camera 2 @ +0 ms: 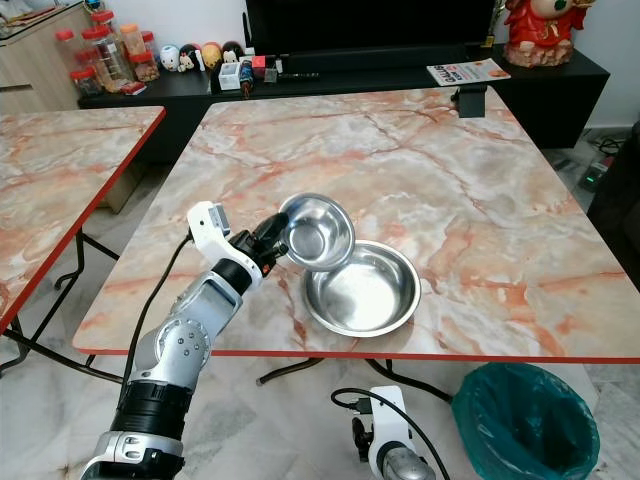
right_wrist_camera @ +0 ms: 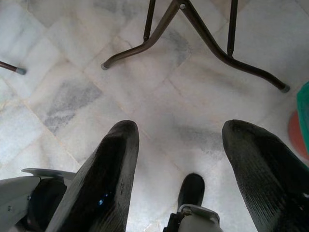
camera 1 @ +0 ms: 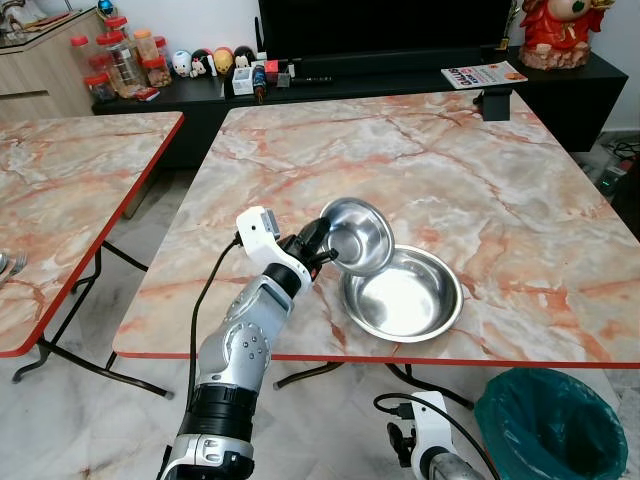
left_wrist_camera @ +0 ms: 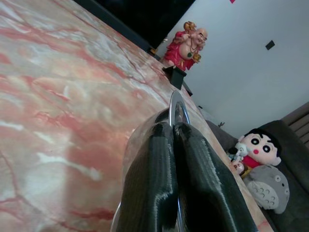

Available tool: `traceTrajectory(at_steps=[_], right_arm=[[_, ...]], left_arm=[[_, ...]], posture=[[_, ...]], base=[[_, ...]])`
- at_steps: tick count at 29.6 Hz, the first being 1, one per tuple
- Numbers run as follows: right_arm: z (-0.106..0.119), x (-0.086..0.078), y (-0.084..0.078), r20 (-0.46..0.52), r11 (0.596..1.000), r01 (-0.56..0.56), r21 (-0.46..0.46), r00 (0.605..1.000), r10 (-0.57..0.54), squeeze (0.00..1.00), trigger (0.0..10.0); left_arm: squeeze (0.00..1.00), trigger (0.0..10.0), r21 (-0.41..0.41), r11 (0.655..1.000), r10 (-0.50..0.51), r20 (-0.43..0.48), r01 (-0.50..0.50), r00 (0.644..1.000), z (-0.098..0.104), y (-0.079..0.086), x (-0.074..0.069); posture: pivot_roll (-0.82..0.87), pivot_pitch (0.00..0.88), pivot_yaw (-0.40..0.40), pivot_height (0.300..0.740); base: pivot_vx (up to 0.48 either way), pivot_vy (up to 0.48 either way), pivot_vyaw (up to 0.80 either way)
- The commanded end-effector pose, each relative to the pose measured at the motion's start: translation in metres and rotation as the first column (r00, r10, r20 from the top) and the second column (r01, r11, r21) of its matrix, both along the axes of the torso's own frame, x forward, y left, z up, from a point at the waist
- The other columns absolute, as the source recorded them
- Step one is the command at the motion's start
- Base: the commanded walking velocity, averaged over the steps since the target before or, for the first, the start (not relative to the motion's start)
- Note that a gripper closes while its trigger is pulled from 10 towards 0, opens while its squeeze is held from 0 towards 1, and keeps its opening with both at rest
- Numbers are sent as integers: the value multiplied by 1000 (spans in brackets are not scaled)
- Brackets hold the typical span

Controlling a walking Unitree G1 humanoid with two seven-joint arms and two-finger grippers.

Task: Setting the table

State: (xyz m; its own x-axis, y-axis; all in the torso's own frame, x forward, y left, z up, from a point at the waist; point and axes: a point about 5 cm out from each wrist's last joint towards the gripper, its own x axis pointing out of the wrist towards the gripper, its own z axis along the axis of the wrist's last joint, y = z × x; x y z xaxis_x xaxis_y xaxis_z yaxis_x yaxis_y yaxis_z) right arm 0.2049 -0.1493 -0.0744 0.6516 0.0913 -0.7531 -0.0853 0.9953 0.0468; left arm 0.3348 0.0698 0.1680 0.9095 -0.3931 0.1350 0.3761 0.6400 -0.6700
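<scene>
Left wrist view — fingers (left_wrist_camera: 154, 183) pinching small bowl (left_wrist_camera: 177, 104)

Both eye views look forward and down from the robot's head onto the marble-patterned table (camera 1: 450, 180), sharing the same scene with a slight sideways offset; the dark cabinet (camera 2: 400, 70) lies at the far edge. The left wrist view sits well above the table surface, looking along its fingers (left_wrist_camera: 154, 193) toward a red figurine (left_wrist_camera: 186, 46). The right wrist view faces straight down at the tiled floor (right_wrist_camera: 72, 96) and the table's legs (right_wrist_camera: 207, 43).
</scene>
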Motion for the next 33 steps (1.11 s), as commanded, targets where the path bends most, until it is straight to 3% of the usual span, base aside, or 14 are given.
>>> traceTrajectory(at_steps=[1, 11, 25, 33], right_arm=[[0, 1, 1, -3, 1000, -3, 3, 1000, 3, 0, 10000], [1, 1, 1, -3, 1000, 1, 3, 1000, -1, 0, 10000], [0, 0, 2, -6, 1000, -5, 3, 1000, 5, 0, 10000], [0, 0, 1, -6, 1000, -7, 3, 1000, 7, 0, 10000]], left_arm=[[0, 10000, -10, 1000, -7, 67, 7, 998, 21, -8, 3], [0, 10000, -11, 1000, 9, 75, -9, 997, 22, -5, 3], [0, 10000, 5, 997, 75, 48, -75, 996, 15, 17, 6], [0, 10000, 26, 995, 96, 52, -97, 994, 16, 21, 8]], posture=[[-3, 24, 82, 740], [-3, 23, 81, 740], [-4, 13, 83, 740], [-5, 11, 81, 740]], base=[[0, -458, 0], [0, -437, 0], [0, 0, 0], [0, 377, 0]])
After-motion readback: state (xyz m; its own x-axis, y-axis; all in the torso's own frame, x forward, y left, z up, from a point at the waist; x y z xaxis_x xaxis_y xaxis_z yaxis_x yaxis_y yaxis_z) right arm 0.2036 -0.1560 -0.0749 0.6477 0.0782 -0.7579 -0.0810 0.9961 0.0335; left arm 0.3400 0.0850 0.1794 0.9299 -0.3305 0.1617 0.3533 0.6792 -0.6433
